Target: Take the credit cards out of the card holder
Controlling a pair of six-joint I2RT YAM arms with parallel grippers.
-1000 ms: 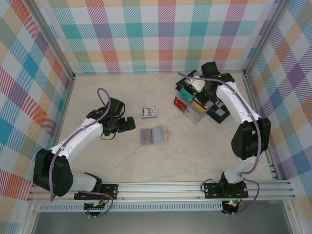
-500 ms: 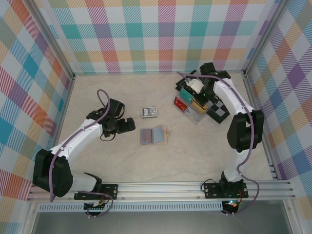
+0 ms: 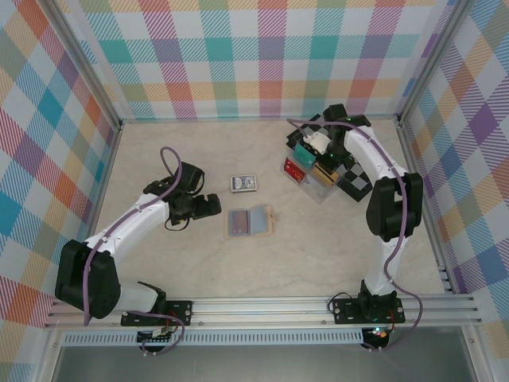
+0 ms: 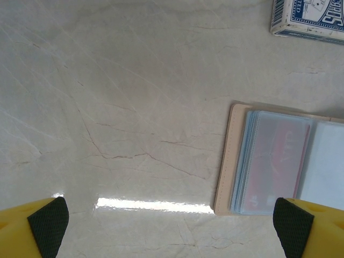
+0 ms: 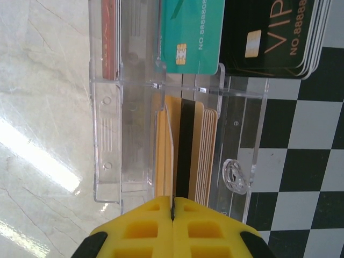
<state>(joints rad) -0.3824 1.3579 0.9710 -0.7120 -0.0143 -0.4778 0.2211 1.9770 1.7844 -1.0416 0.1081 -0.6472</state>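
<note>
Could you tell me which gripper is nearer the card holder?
Left. The left gripper sits open just beside the card holder; the right gripper is away at the clear rack.

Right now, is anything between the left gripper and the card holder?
Nothing visible. The open left gripper faces the card holder, which lies open, across bare table. The playing-card pack sits off to the far side, apart from the holder and out of that path.

overhead and left-wrist on card holder (image 3: 250, 222)
</note>
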